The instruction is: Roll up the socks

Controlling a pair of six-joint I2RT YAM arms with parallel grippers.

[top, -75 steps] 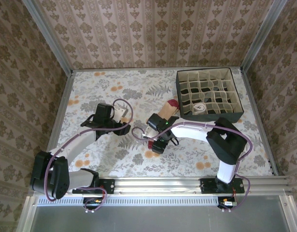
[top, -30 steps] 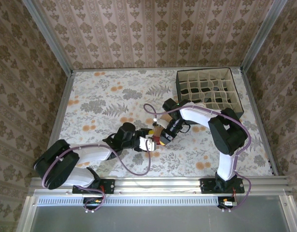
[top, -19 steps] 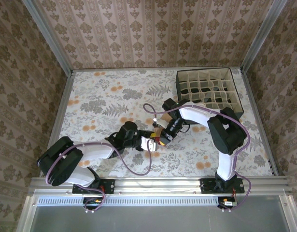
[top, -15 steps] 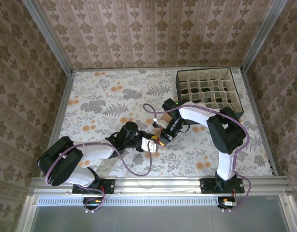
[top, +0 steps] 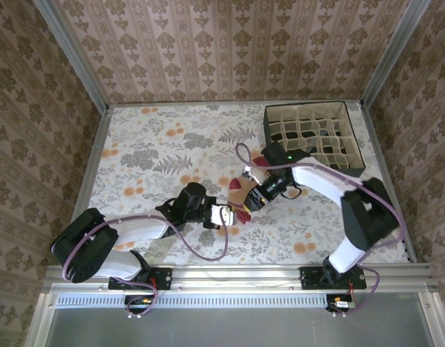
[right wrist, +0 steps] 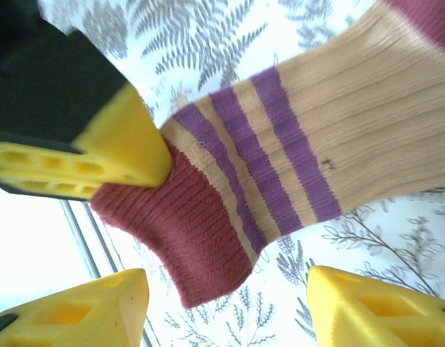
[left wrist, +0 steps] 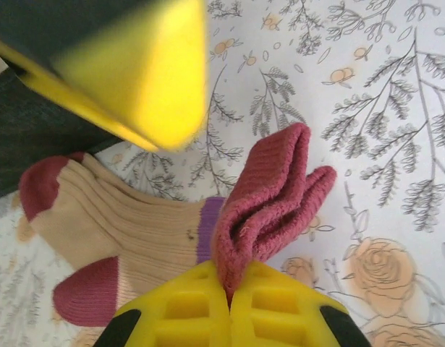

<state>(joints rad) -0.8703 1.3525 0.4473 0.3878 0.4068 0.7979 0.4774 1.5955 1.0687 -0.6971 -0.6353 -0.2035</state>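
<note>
Pinching maroon cuff (left wrist: 269, 191) of tan sock (left wrist: 135, 224) in shut-tight left gripper (left wrist: 229, 293), likely raising an edge to start the roll, right gripper (right wrist: 226, 307) spread wide and empty alongside, sock flat on table (top: 150, 137) off near-left corner of divider box (top: 323, 176).

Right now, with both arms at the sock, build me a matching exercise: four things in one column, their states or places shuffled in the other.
Things:
1. left gripper
2. right gripper
3. tan sock
4. divided box

States or places:
A. at the far right corner of the table
B. open, jaws wide apart
C. shut on a maroon cuff
D. lying mostly flat on the floral surface, one end pinched up

Pairs: 1-C, 2-B, 3-D, 4-A
</note>
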